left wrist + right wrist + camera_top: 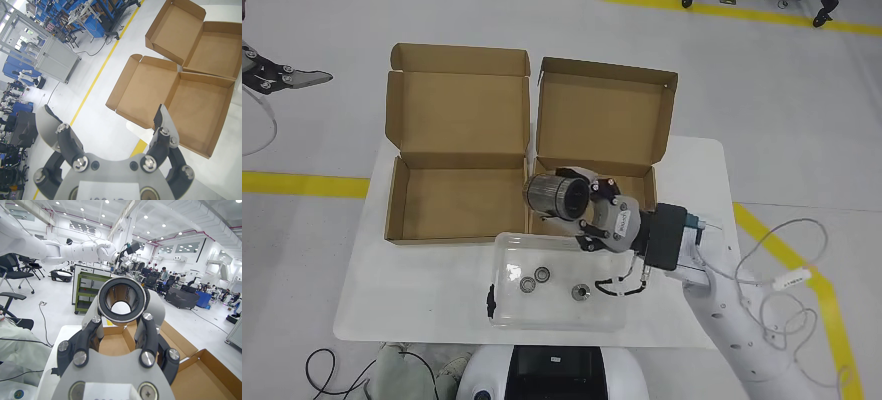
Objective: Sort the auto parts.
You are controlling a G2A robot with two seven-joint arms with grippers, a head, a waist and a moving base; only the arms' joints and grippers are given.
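A grey metal cylindrical bearing [550, 195] is clamped in the right gripper's [122, 306] fingers at the clear plastic tray's [507, 300] twelve o'clock, presumably for boxing. The left gripper's [104, 111] fingers are spread wide, empty.

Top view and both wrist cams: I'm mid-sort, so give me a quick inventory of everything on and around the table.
left cardboard box: 1, brown, lid open, far left of the table
right cardboard box: 1, brown, lid open, beside the first
clear tray: 1, transparent, near edge, in front of the boxes
small round parts: 3, metallic, inside the tray
black piece: 1, black, at the tray's left end; type unclear
cylindrical part: 1, silver with black end ring, held above the right box's front left corner
table: 1, white
right gripper: 1, shut on the cylindrical part
left gripper: 1, open, out over the floor left of the table
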